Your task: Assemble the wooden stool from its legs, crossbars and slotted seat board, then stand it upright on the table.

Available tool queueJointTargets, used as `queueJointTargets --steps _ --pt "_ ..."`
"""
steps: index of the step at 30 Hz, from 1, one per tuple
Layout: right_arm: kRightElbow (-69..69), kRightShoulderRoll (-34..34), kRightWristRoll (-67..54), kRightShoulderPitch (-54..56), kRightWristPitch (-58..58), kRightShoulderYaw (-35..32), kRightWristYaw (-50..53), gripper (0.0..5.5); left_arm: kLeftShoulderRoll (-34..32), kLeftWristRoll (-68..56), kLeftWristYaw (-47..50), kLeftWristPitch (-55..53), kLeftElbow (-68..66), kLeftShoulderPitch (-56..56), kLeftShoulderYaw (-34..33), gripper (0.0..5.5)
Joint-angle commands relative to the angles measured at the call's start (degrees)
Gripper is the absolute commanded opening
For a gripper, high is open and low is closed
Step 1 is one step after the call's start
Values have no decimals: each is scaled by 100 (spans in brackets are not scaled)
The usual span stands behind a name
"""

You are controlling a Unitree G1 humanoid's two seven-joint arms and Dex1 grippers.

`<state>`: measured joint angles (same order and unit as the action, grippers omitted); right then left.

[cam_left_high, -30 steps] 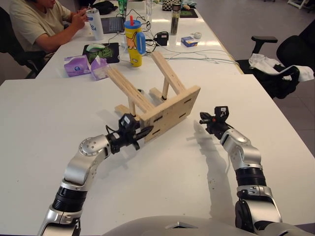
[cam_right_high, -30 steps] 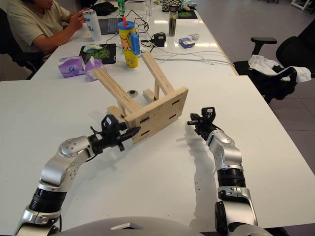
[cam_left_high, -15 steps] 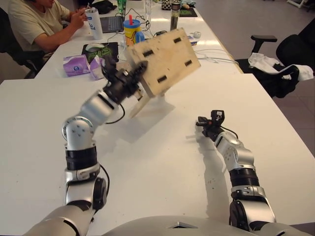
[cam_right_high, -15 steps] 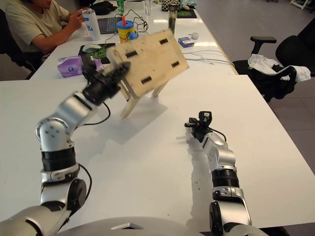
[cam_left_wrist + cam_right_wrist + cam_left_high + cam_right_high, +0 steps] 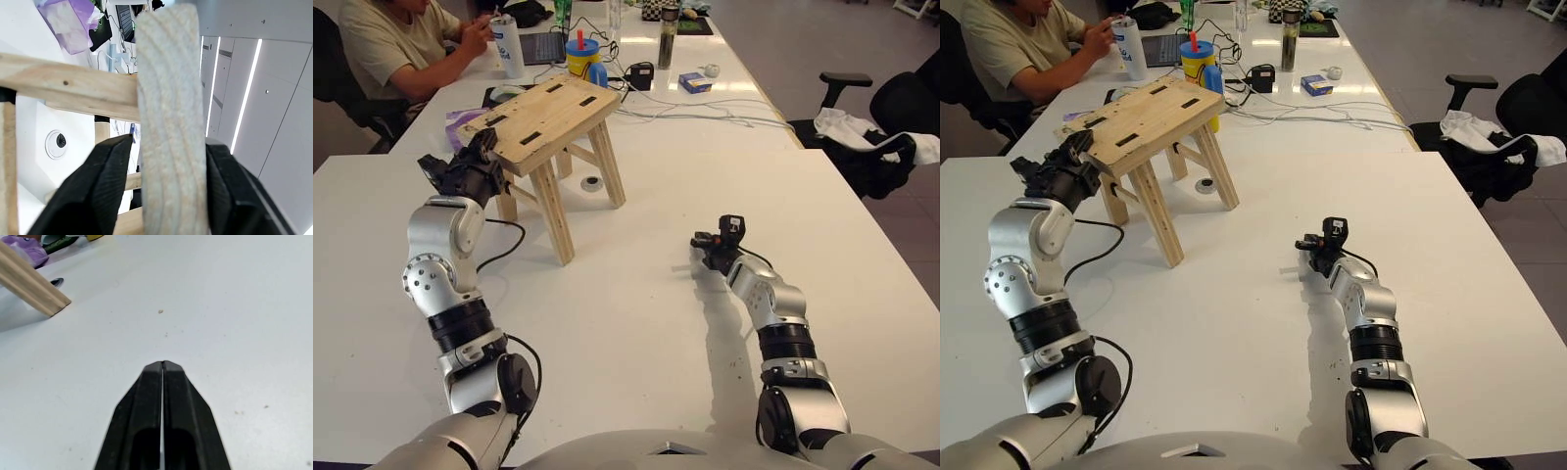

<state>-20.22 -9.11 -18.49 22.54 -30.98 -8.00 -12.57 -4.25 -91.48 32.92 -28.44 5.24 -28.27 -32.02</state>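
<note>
The wooden stool (image 5: 553, 113) stands on its legs in the upper left of the left eye view, on the white table (image 5: 636, 323), with the slotted seat board (image 5: 1146, 110) on top. The board slopes a little, and whether every foot sits flat on the table cannot be told from here. The nearest leg (image 5: 555, 220) comes down toward the middle of the frame, and a crossbar (image 5: 1183, 152) runs under the board between the legs.

The left gripper (image 5: 481, 157) is at the left edge of the seat board. In the left wrist view its black fingers (image 5: 105, 191) are clamped on either side of the board's thickness.

The right gripper (image 5: 700, 238) is right of centre, low over the bare table and well apart from the stool. Its two fingers (image 5: 146, 396) are pressed together with nothing between them.

A small round object (image 5: 591, 182), possibly a roll of tape, lies on the table between the stool's legs. Behind the stool, toward the top of the frame, are a yellow cup (image 5: 578, 54) and a purple tissue pack (image 5: 460, 119).
</note>
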Motion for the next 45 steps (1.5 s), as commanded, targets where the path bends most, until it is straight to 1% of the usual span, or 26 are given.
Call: queueJointTargets --steps 1,5,8,11,13,15,17,19,21,23,25,26,30,32,33,34,36,37,38,41,45 --pt "38 -23 15 -25 -161 11 -61 0 100 60 -274 81 459 499 96 284" --pt "50 -49 10 -54 -232 0 -129 0 202 -264 -665 115 1025 919 130 343" --pt "53 -65 16 -103 -246 -26 -159 0 78 -584 -940 -26 1442 1370 187 386" --pt "23 -84 40 -88 -249 -10 -199 0 -306 -642 -1188 -422 1804 2091 328 390" --pt "38 -97 50 -91 -259 -11 -205 0 -419 -761 -1368 -591 1957 2540 425 390" --pt "73 -104 42 -112 -274 -33 -192 0 -671 -673 -1808 -949 2071 2993 670 390" --pt "30 -120 60 -83 -261 -23 -203 0 -1028 -243 -2501 -1347 2223 3398 1041 390" --pt "-21 -155 81 -63 -242 -14 -232 0 -1494 566 -3458 -1635 2422 3550 1637 390" --pt "-92 -184 98 -20 -223 -7 -261 0 -2058 1731 -4489 -1604 2581 3378 2397 390" --pt "-183 -203 133 37 -197 22 -285 0 -2440 2899 -5241 -1313 2451 2971 3171 390" --pt "-275 -192 163 119 -171 79 -326 0 -2734 4319 -5776 -670 1985 2532 3991 390" --pt "-334 -182 188 184 -155 128 -353 0 -2758 4885 -5916 -337 1607 2327 4224 390" --pt "-491 -152 233 360 -57 214 -417 0 -2775 7008 -6470 1349 -826 1210 5102 390" --pt "-510 -122 250 401 -24 279 -457 0 -2816 7879 -6157 1968 -2420 506 5315 390" --pt "-550 -106 282 441 2 341 -480 0 -3030 8649 -5615 2211 -3419 82 5655 390" --pt "-565 -86 301 472 28 390 -497 0 -3281 9146 -4934 2238 -4425 -334 5762 390" --pt "-556 -55 305 498 74 448 -513 0 -3883 9427 -3994 2277 -5835 -991 5477 390" --pt "-530 -55 297 460 88 453 -500 0 -4054 9507 -3832 2392 -6203 -1260 5415 390" --pt "-488 -52 287 398 87 466 -495 0 -4177 9720 -3719 2448 -6459 -1508 5544 390" --pt "-452 -23 285 317 89 531 -491 0 -4233 10109 -3487 2601 -6916 -1956 5803 390" --pt "-410 -4 271 331 79 605 -495 0 -3886 10044 -3588 2963 -7075 -1948 5605 390"
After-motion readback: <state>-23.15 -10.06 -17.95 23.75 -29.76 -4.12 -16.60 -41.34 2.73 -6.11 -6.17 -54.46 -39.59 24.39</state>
